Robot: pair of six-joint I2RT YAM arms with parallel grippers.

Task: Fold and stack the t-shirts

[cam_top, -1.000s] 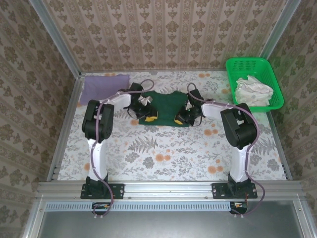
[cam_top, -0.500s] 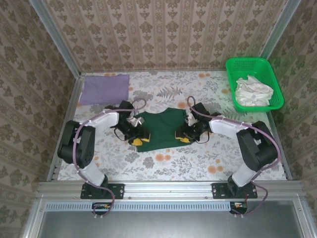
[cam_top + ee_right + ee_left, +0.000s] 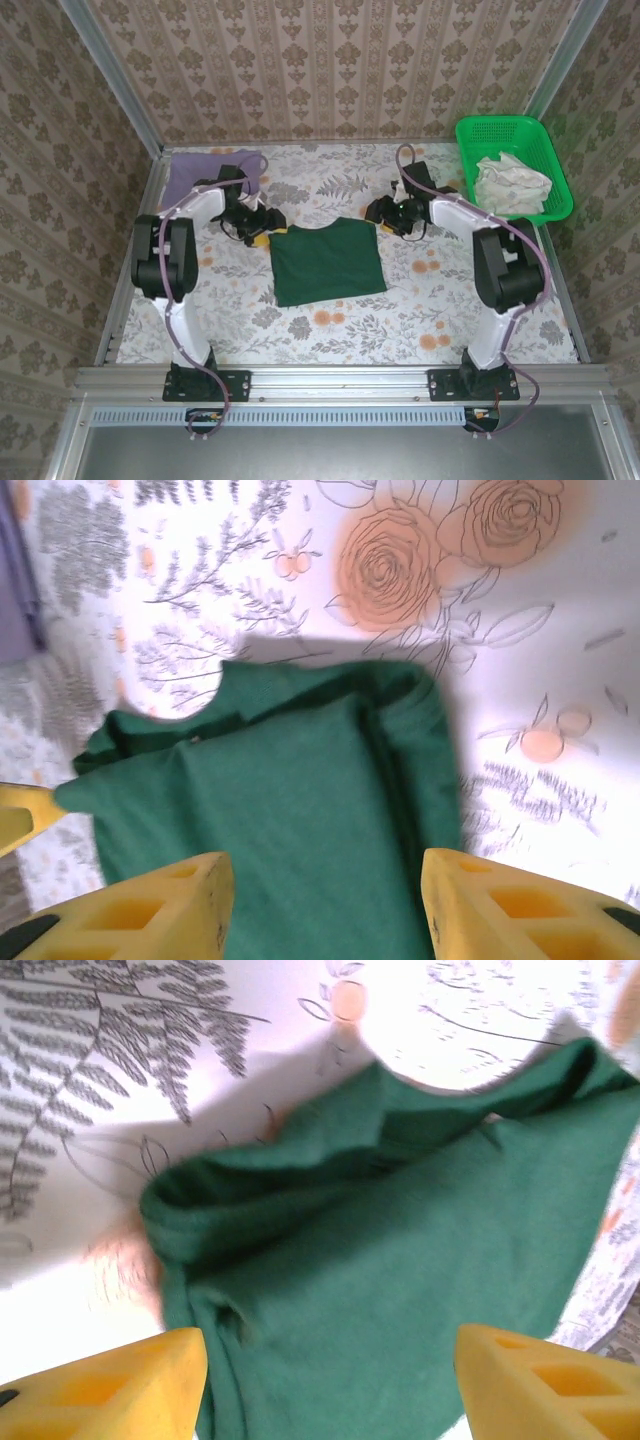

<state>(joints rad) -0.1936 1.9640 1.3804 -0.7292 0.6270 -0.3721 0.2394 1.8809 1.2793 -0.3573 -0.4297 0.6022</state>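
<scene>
I see the dark green t-shirt [image 3: 328,262] lying folded flat mid-table. Just past its far corners, my left gripper [image 3: 263,232] and right gripper [image 3: 383,212] hover with fingers spread, holding nothing. The lilac t-shirt [image 3: 205,176] lies at the far left.

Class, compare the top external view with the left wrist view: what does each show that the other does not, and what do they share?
Top external, not left wrist: the green basket holding white cloth, the lilac t-shirt at far left, and the right gripper. Left wrist, not top external: creases at the edge of the dark green t-shirt and hollow cells in the yellow fingertips of the left gripper. Shared: that green t-shirt and the floral table.
</scene>
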